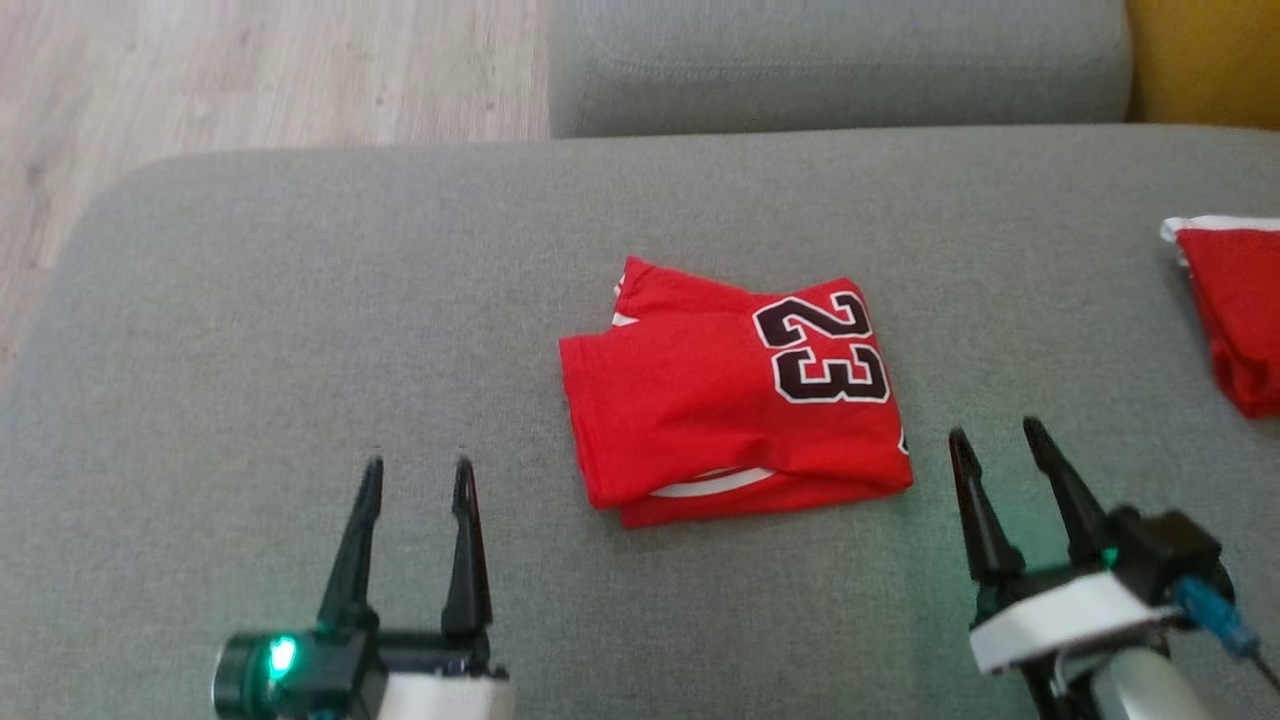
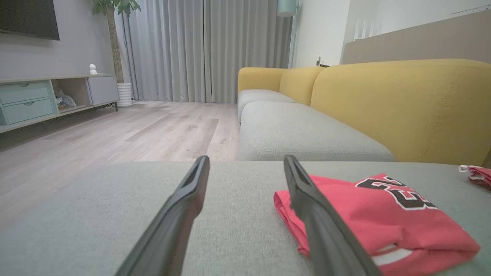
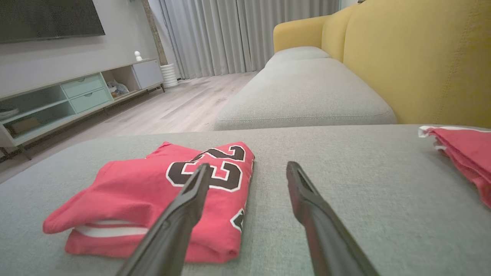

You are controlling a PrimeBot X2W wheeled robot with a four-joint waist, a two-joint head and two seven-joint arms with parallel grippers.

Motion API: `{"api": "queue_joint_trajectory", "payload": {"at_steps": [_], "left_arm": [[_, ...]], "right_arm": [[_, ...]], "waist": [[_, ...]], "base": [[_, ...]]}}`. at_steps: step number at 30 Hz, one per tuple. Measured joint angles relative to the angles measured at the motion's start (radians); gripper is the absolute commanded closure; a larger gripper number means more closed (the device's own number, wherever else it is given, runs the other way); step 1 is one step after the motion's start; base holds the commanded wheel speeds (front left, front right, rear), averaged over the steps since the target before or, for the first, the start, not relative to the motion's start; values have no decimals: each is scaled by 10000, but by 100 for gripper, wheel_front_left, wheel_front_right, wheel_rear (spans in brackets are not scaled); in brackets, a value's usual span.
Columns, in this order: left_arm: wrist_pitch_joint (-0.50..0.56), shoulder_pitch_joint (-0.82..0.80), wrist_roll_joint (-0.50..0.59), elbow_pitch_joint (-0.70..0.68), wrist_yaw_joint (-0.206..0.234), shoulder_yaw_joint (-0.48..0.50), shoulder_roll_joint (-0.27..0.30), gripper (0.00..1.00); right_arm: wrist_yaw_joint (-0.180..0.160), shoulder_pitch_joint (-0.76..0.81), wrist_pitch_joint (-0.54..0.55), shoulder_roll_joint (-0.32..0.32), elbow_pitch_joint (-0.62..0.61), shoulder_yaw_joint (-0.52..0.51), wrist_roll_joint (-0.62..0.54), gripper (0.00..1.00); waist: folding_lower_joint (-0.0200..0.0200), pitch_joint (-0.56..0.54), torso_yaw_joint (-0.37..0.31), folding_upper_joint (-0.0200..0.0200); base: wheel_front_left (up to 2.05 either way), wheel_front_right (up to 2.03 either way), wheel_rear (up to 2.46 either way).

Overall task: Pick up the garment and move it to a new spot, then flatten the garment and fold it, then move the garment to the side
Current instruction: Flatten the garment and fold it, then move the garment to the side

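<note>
The garment [image 1: 735, 390] is a red jersey with a black "23", lying folded into a compact rectangle on the grey sofa seat [image 1: 300, 330]. My left gripper [image 1: 418, 475] hovers open to its lower left, fingers apart and empty. In the left wrist view the garment [image 2: 376, 214] lies just right of my left gripper [image 2: 246, 163]. My right gripper [image 1: 995, 440] stands open just off the garment's lower right corner, holding nothing. In the right wrist view the garment [image 3: 145, 195] lies to the left of my right gripper [image 3: 248, 169], whose left finger crosses in front of it.
A second red cloth with white trim [image 1: 1235, 310] lies at the seat's right edge. Another grey cushion [image 1: 840, 60] sits beyond, with a yellow sofa back [image 3: 418, 57] to the right. Wooden floor [image 1: 250, 70] lies past the seat's left and far edges.
</note>
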Motion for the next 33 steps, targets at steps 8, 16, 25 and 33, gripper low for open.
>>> {"api": "queue_joint_trajectory", "payload": {"at_steps": [8,16,25,33], "left_arm": [[2,861,-59,456,-2,84,2,0],[2,1299,-199,591,-10,462,8,0],[2,1608,-293,798,-56,658,12,0],[2,1741,-305,903,-58,656,12,0]], "right_arm": [[0,1133,0,439,-180,-445,-746,0],[0,1513,0,650,-272,-391,-1081,0],[0,2020,0,805,-221,-362,-1239,0],[0,2047,0,861,-123,-430,-1298,0]], "waist": [[-1,-721,20,0],[0,-1264,-115,0],[0,-1714,-346,0],[0,-1867,-387,0]], "base": [[0,0,0],[0,0,0],[0,0,0],[0,0,0]]}}
